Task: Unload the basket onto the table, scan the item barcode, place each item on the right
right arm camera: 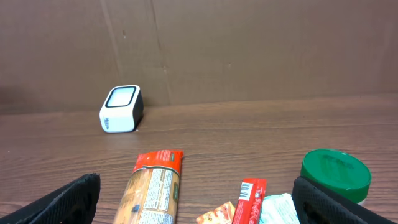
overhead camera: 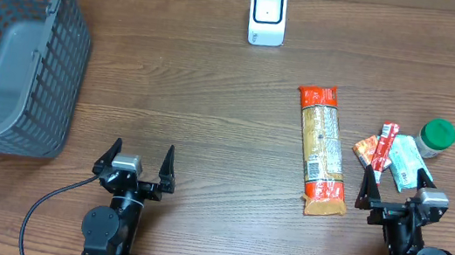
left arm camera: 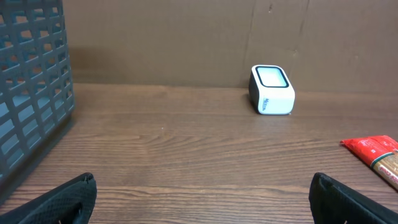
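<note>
A white barcode scanner (overhead camera: 268,16) stands at the back of the table, also visible as a scanner (left arm camera: 272,90) in the left wrist view and a scanner (right arm camera: 122,109) in the right wrist view. A long pasta packet (overhead camera: 322,151) with red ends lies right of centre, label up; its packet end (right arm camera: 153,190) shows in front of the right wrist. Small snack packets (overhead camera: 384,152) and a green-lidded jar (overhead camera: 437,137) lie at the right. My left gripper (overhead camera: 137,159) is open over bare wood near the front edge. My right gripper (overhead camera: 395,187) is open, just short of the snack packets.
A large grey plastic basket (overhead camera: 9,46) fills the back left corner; its mesh wall (left arm camera: 31,93) shows in the left wrist view. A brown cardboard wall (right arm camera: 249,50) backs the table. Cables run from both arm bases at the front edge.
</note>
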